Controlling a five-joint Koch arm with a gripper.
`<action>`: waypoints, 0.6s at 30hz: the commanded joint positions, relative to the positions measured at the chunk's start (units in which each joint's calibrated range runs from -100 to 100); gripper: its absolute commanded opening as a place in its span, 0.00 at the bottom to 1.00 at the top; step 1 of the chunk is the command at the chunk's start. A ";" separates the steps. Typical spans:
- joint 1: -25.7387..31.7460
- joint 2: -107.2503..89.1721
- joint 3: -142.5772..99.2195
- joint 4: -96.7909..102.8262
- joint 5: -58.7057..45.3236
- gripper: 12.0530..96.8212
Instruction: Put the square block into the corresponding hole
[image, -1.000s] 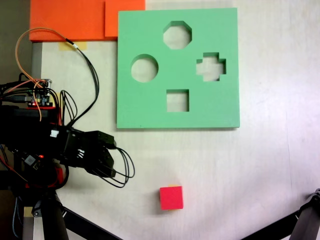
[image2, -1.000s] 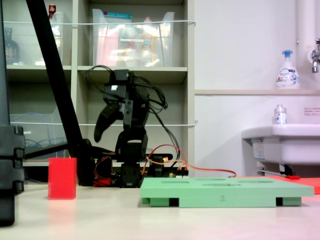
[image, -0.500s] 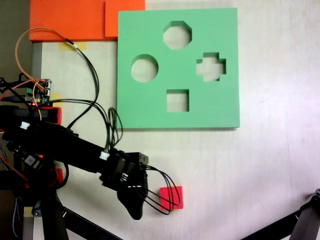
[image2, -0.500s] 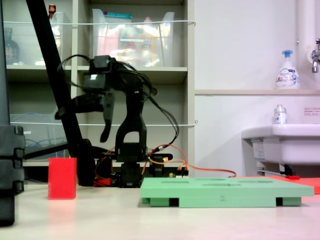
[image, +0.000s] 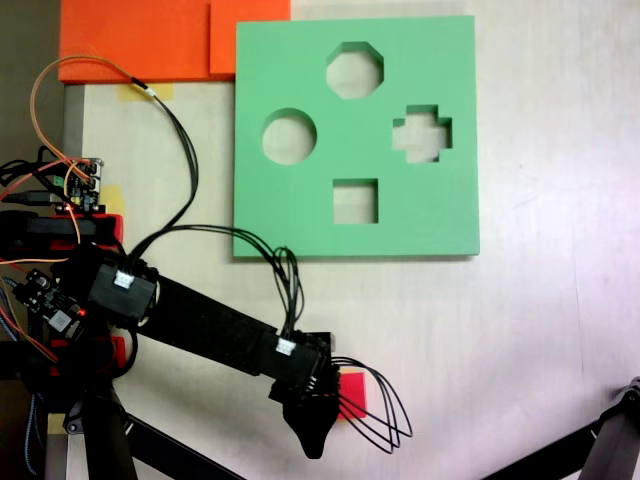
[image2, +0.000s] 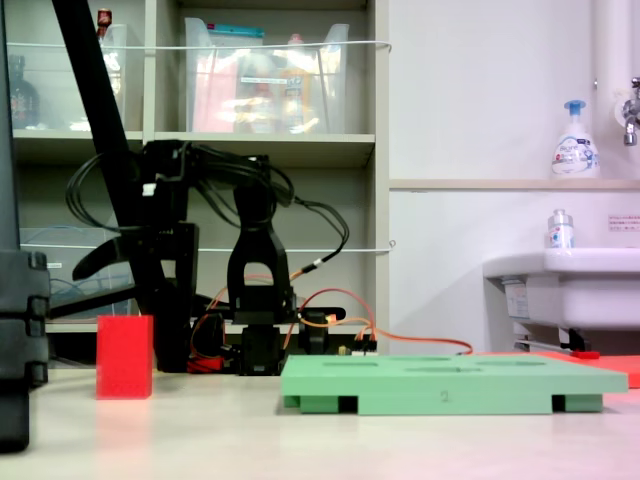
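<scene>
The square block (image: 353, 388) is a small red cube near the table's front edge, largely covered from above by my gripper (image: 322, 420) and its cables. In a fixed view from the side the red cube (image2: 124, 356) stands on the table with my gripper (image2: 128, 288) hanging just above it, apart from it, jaws spread open and holding nothing. The green foam board (image: 300, 230) lies flat farther back. Its square hole (image: 355, 201) is the cutout nearest the block. From the side the board (image2: 450, 385) lies to the right of the cube.
Orange foam slabs (image: 140, 40) lie at the board's far left corner. The arm's base and circuit board (image: 80, 180) sit at the left edge. Black tripod legs (image: 600, 450) cross the bottom corners. A sink (image2: 560, 290) and shelves (image2: 260, 145) stand behind.
The arm has unfolded from its base and swung out over the red cube. The gripper has moved nearly level to just above the cube. Cube and board have not moved.
</scene>
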 joint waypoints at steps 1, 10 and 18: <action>0.24 0.51 3.79 1.42 -0.54 0.92; 0.44 8.75 7.48 3.15 -0.88 0.91; 0.44 14.47 7.68 3.63 -1.17 0.91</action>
